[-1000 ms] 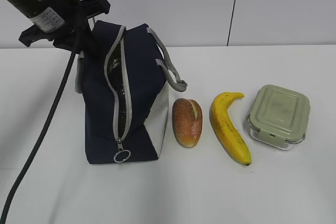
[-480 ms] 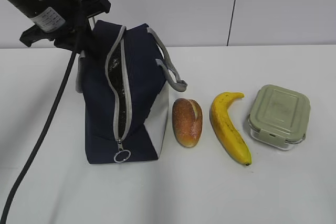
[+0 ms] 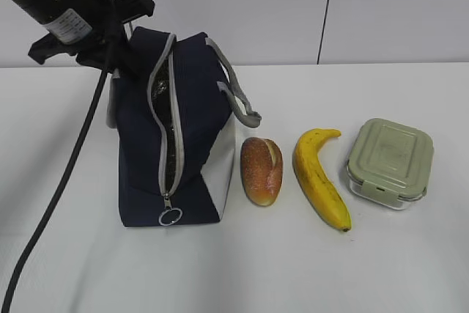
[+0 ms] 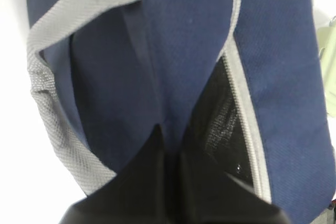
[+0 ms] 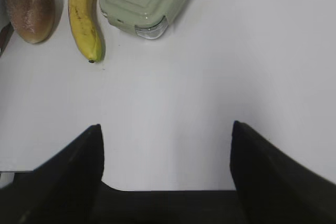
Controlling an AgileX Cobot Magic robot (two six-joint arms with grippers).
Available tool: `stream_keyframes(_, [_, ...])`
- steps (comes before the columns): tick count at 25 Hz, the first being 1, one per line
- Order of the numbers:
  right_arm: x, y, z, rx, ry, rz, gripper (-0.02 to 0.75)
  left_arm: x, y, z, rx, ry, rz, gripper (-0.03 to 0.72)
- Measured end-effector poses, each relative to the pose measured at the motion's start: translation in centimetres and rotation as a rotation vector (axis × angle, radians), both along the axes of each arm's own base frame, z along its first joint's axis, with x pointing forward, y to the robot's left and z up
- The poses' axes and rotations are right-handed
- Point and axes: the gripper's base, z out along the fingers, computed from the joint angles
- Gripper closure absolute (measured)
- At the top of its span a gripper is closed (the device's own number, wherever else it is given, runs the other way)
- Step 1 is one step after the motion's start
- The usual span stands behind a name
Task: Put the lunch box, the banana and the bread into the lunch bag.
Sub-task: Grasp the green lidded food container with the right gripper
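Note:
The navy lunch bag (image 3: 139, 159) stands at the left with its grey zipper partly open and the pull ring (image 3: 171, 217) at the front bottom. My left gripper (image 3: 126, 60) is at the bag's top rear, shut on a fold of its navy fabric (image 4: 170, 140) beside the zipper opening (image 4: 226, 124). The bread (image 3: 261, 169), the banana (image 3: 319, 177) and the green-lidded lunch box (image 3: 389, 162) lie in a row to the right of the bag. My right gripper (image 5: 165, 129) is open and empty above bare table, with the bread (image 5: 30, 8), banana (image 5: 84, 14) and lunch box (image 5: 147, 1) ahead of it.
The white table (image 3: 366, 269) runs to a white wall at the back. The left arm's black cable (image 3: 62, 181) hangs down left of the bag. The bag's grey handles (image 3: 238, 100) droop to the right, towards the bread.
The left gripper has stayed in place on the held fabric. The bag's top has moved a little and the zipper gap looks slightly narrower. The food and the box have not moved.

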Motion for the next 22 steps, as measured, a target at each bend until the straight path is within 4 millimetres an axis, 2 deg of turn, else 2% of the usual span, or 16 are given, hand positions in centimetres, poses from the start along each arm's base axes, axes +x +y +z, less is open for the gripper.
stream_keyframes(6, [3.9, -0.1, -0.3, 0.025, 0.124, -0.014, 0.169, 0.0, 0.0, 0.0, 0.0, -0.001, 0.0, 0.684])
stream_keyframes(15, [11.5, -0.1, -2.1, 0.054, 0.243, -0.033, 0.169, 0.0, 0.0, 0.0, 0.003, -0.001, 0.0, 0.685])
stream_keyframes(22, [17.2, -1.6, -3.2, 0.139, 0.278, -0.066, 0.169, 0.0, 0.0, 0.0, 0.004, 0.002, -0.002, 0.685])
